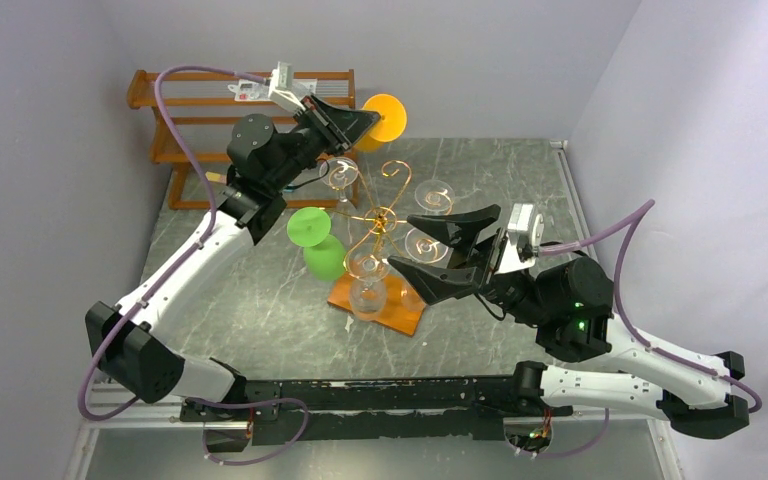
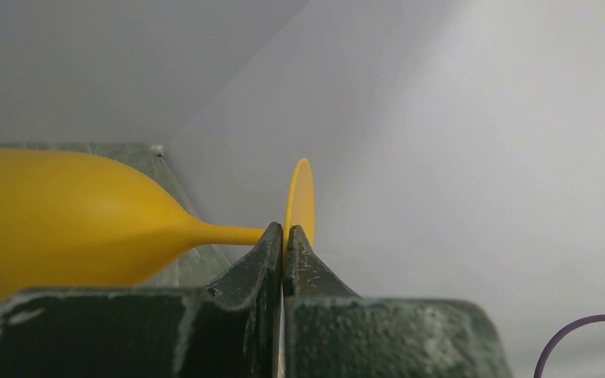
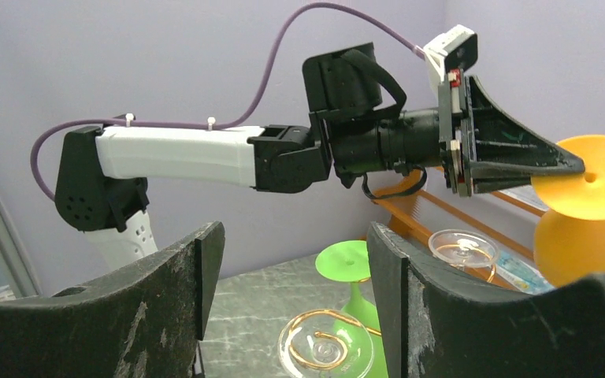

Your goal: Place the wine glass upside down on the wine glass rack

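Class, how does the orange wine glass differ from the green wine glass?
The orange wine glass is held aloft by its foot rim in the left fingers; the green wine glass is ungripped, foot-up at the rack. Orange is farther back than green. Both are opaque, stemmed.

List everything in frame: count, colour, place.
yellow glass: 1, yellow-orange, in the air behind the rack, held by its foot
green glass: 1, green, upside down on the rack's left side
clear glasses: about 4, transparent, upside down on the rack
rack: 1, gold wire on an orange-brown base, mid-table
shelf: 1, brown wood, back left by the wall
table: 1, grey marbled
left gripper: 1, dark, shut on the yellow glass's foot
right gripper: 1, dark, open and empty, right of the rack
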Available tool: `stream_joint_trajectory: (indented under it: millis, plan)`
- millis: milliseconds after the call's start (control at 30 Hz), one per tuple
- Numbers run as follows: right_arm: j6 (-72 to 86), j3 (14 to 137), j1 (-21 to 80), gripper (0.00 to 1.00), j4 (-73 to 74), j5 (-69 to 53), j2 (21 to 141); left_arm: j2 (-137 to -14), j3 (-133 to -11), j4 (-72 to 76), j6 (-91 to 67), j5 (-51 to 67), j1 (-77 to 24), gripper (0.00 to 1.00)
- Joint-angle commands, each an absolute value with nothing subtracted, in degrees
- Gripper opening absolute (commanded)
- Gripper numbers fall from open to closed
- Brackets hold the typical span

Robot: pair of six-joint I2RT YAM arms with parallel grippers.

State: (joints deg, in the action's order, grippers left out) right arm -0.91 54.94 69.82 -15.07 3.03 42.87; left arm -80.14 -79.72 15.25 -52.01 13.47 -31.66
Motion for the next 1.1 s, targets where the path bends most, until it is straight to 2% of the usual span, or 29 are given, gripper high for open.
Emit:
stream_joint_trajectory:
  millis: [0,233,567,1067]
  plan:
    - [0.7,54.1,69.9,0.7,-14.1,3.3,42.2,-79.4,-78.6,15.7,-56.8,12.1,-32.1,0.05]
    - [2.2,53.7,69.9,0.7,-14.0,2.9,41.4,-79.0,-79.9,4.0,-60.4,9.6,-32.2,0.05]
    - [2.2,53.6,69.9,0.7,-13.2,3.4,40.5,-79.5,-76.4,6.3,-67.2,13.6,-32.1,0.05]
    - [1.2,53.0,69.9,0.7,-13.6,4.8,40.5,-75.6,-75.3,0.3,-69.5,9.0,-32.2,0.05]
